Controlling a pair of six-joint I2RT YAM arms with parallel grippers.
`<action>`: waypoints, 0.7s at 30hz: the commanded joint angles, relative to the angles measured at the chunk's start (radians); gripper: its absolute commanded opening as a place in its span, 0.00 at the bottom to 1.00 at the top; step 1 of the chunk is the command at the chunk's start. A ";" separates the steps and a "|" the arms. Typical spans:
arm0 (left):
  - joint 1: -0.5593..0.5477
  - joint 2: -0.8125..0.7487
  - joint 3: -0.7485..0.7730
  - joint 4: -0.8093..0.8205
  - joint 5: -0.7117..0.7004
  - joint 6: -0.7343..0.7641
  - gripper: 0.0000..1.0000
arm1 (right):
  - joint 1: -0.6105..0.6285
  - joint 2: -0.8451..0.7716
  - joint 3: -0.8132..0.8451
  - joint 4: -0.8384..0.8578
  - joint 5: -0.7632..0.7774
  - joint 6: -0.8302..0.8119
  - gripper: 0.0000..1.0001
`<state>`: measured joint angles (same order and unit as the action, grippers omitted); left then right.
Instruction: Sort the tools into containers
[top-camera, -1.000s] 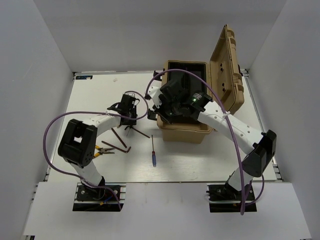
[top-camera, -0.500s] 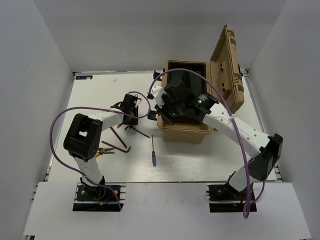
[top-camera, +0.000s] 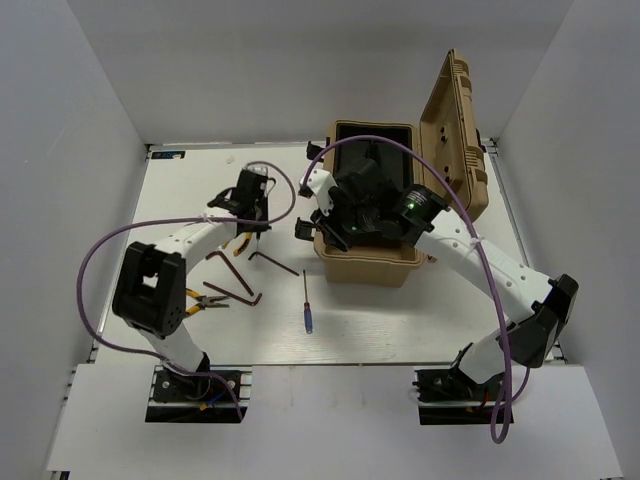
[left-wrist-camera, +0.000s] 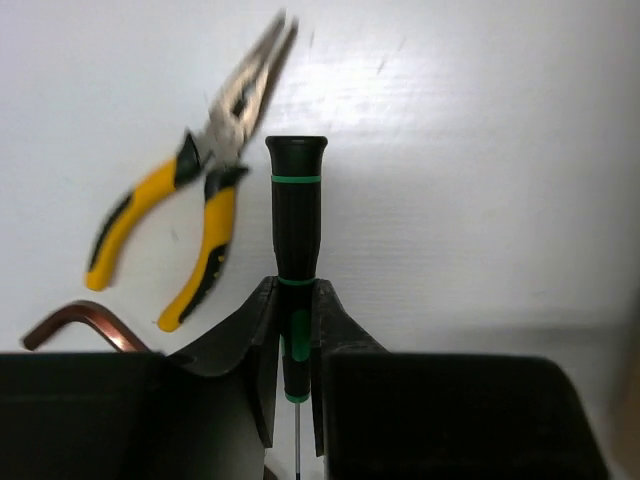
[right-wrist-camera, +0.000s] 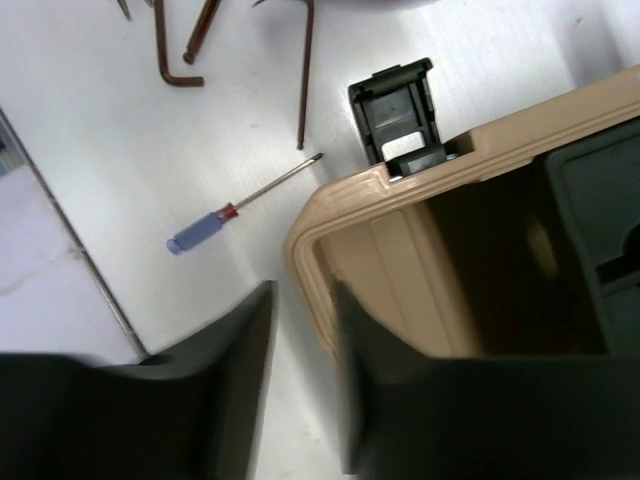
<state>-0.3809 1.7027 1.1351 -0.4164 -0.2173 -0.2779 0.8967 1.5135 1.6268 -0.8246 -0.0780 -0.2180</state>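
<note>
The left tool (left-wrist-camera: 296, 300) has risen off the counter (top-camera: 400, 320) gripping a black, green-banded screwdriver (left-wrist-camera: 296, 200); the right tool (right-wrist-camera: 300, 310), narrowly parted and empty, hangs over the open toolbox (top-camera: 365, 265), its likely destination.

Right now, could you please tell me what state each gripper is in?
Left gripper: closed on a black screwdriver with green rings.
Right gripper: open, holding nothing.

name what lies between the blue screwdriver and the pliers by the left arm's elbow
A dark L-shaped rod, its bent end nearer the blue screwdriver, its other end by the pliers. The top external view shows it.
</note>
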 joint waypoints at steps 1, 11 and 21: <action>0.007 -0.136 0.112 -0.007 -0.004 -0.007 0.11 | -0.005 -0.030 -0.001 0.022 -0.043 0.000 0.31; -0.013 0.026 0.500 0.062 0.545 0.037 0.04 | -0.008 -0.052 0.018 0.012 -0.007 -0.012 0.00; -0.055 0.359 0.833 0.189 0.808 -0.099 0.04 | -0.039 -0.139 -0.024 0.099 0.343 -0.015 0.00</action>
<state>-0.4255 2.0335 1.8896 -0.2623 0.4706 -0.3252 0.8745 1.4288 1.6192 -0.7795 0.1699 -0.2249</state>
